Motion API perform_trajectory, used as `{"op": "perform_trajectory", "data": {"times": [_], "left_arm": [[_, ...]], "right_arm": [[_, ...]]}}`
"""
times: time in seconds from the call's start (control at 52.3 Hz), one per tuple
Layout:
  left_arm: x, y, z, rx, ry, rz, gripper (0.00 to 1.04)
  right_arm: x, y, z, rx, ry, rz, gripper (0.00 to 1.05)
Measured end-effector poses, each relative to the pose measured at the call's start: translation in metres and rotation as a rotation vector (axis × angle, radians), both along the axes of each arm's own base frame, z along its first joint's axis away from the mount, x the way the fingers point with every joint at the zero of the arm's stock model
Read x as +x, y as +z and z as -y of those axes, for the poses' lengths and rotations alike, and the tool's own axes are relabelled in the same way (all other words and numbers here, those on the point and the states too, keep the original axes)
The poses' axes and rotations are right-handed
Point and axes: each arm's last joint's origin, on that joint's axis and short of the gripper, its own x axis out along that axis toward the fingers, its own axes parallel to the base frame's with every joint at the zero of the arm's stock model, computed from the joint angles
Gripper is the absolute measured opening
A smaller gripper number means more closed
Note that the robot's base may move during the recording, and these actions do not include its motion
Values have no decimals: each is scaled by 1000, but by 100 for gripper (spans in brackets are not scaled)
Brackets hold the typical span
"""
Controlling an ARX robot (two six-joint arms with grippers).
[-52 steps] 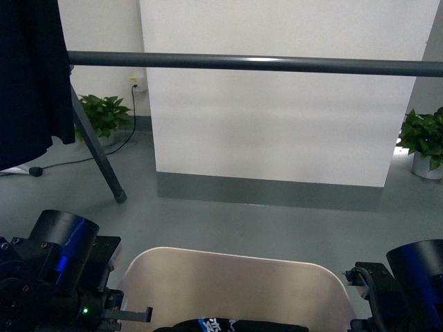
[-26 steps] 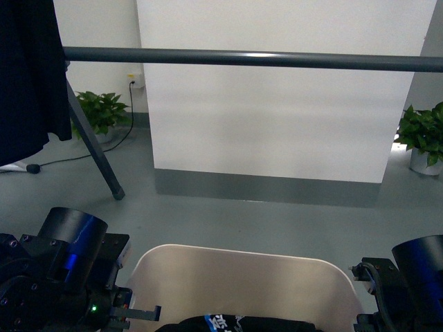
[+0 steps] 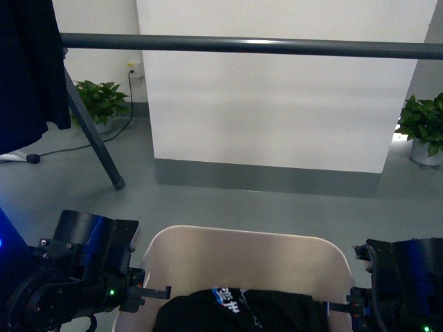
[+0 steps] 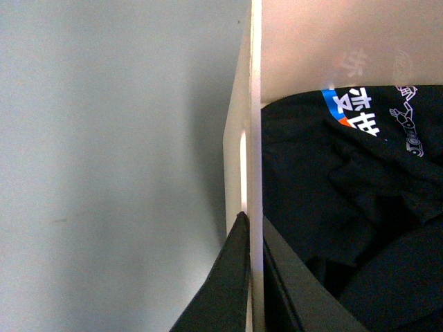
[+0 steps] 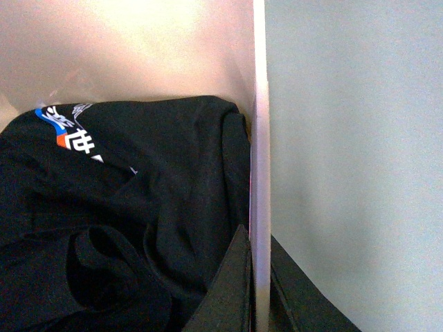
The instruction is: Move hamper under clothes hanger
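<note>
The beige hamper (image 3: 249, 259) sits at the bottom middle of the front view, with dark printed clothes (image 3: 242, 311) inside. My left gripper (image 3: 149, 294) is shut on its left wall; in the left wrist view its two fingers pinch the thin rim (image 4: 255, 138), gripper (image 4: 255, 228). My right gripper (image 3: 339, 306) is shut on the right wall; in the right wrist view its fingers clamp the rim (image 5: 260, 152), gripper (image 5: 259, 238). The clothes hanger's dark grey bar (image 3: 263, 46) runs across the top, ahead of and above the hamper, with one splayed leg (image 3: 93, 142) at left.
A dark garment (image 3: 28, 69) hangs from the bar at far left. A white wall panel (image 3: 277, 111) with a grey skirting stands behind the rack. Potted plants stand at left (image 3: 100, 104) and right (image 3: 422, 128). A cable (image 3: 69, 149) lies on the grey floor.
The hamper and both arms have come up higher in the front view, showing more of the clothes inside. The hanger bar has shifted upward in the picture.
</note>
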Motion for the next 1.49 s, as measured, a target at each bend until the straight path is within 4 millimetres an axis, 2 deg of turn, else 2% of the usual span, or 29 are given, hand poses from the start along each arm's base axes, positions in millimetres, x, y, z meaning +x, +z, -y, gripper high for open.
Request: {"op": "perform_trajectory", "data": {"times": [0.096, 0.363, 0.421, 0.574, 0.727, 0.784, 0.937, 1.033, 1.262, 1.358, 1.492], "left_arm": [[-1, -16, -1, 2, 9, -45, 4], [3, -20, 0, -9, 21, -63, 5], [3, -21, 0, -13, 17, -73, 15], [-1, -27, -3, -12, 33, -77, 42], [10, 0, -5, -35, 48, 24, 71], [15, 17, -7, -44, 50, 66, 81], [23, 49, -7, -65, 40, 143, 99], [26, 69, -7, -75, 34, 189, 98], [17, 144, 0, -116, -14, 365, 98], [6, 178, 3, -118, -21, 455, 98], [-15, 211, 7, -89, -4, 552, 98]], "right_arm": [[-2, -11, 0, -1, 1, -34, 3], [2, -16, 5, 2, -6, -37, 3], [3, -17, 5, -2, -3, -36, 5], [2, -24, 8, -33, -17, -43, 32], [4, -14, 14, -70, -46, -2, 60], [7, -2, 17, -88, -54, 30, 71], [14, 27, 20, -109, -65, 112, 89], [18, 47, 22, -115, -67, 164, 98], [14, 124, 22, -150, -76, 360, 97], [5, 159, 19, -184, -105, 475, 97], [-11, 196, 13, -200, -157, 626, 97]]}}
